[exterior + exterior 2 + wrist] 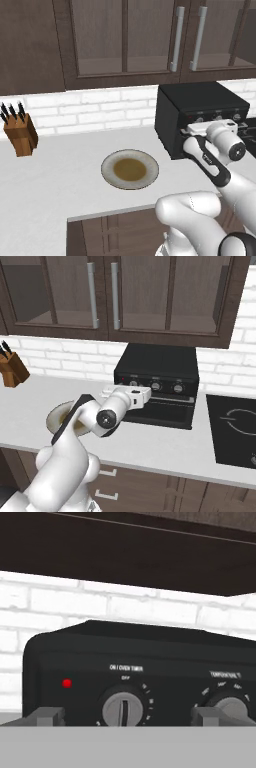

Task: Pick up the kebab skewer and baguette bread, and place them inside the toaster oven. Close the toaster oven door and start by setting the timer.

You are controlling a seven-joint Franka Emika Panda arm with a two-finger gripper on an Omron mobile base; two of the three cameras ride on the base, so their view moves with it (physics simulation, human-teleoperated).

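The black toaster oven (200, 107) (156, 363) stands on the counter against the brick wall. Its door (162, 412) is upright and shut under the row of knobs. My gripper (131, 392) (128, 717) is open right at the oven's front, its fingertips (47, 716) on either side of the left timer knob (125, 708), close to it. The knob's pointer stands vertical, and a red light (66, 683) glows to its left. A second knob (230, 704) sits to the right. The kebab skewer and baguette bread are hidden.
A round plate (107, 167) (54, 415) with a brown centre lies on the counter left of the oven. A knife block (20, 132) (12, 368) stands far left. A black cooktop (235, 426) lies right of the oven. Dark cabinets (125, 35) hang overhead.
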